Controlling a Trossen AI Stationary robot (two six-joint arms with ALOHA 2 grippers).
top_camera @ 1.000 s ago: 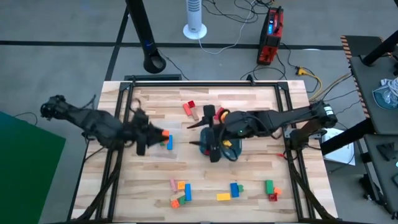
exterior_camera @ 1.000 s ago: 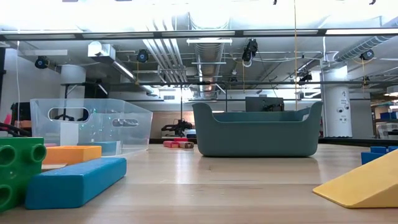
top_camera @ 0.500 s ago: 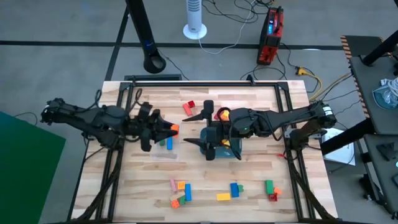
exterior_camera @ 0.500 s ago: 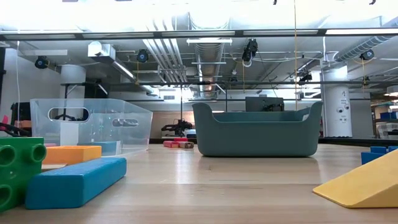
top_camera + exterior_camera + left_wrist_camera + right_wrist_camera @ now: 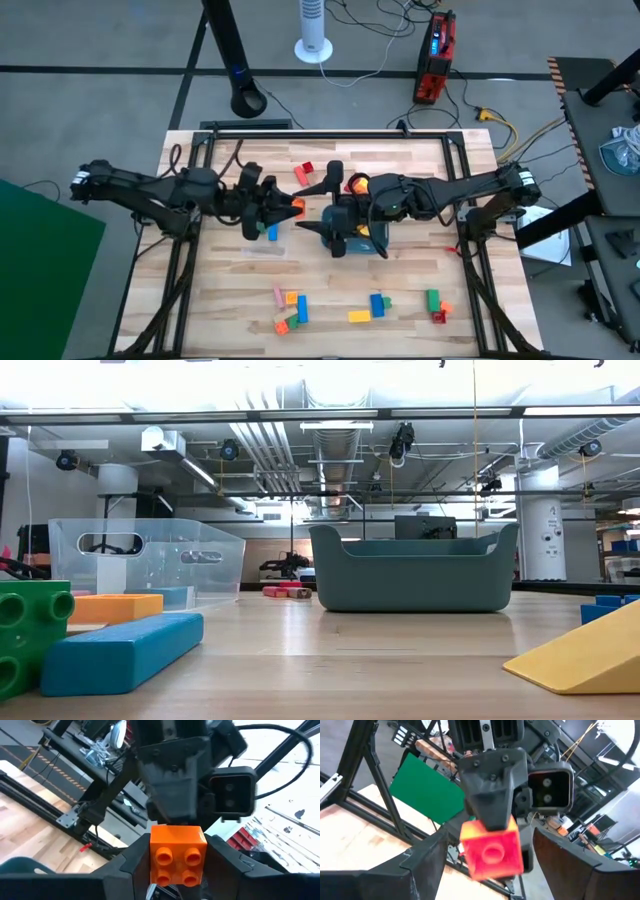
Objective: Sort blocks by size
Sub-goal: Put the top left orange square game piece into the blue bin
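Gripping an orange block (image 5: 177, 855) tight in my left gripper (image 5: 283, 208), I hover just left of the teal tray (image 5: 372, 242). Over that tray, my right gripper (image 5: 345, 186) looks spread and empty.

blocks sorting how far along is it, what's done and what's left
Done: a few blocks already lie in the clear container. In hand: the left gripper holds an orange block mid-table, facing the right gripper over the teal tray. Left: loose blocks along the near edge and red ones at the far side.
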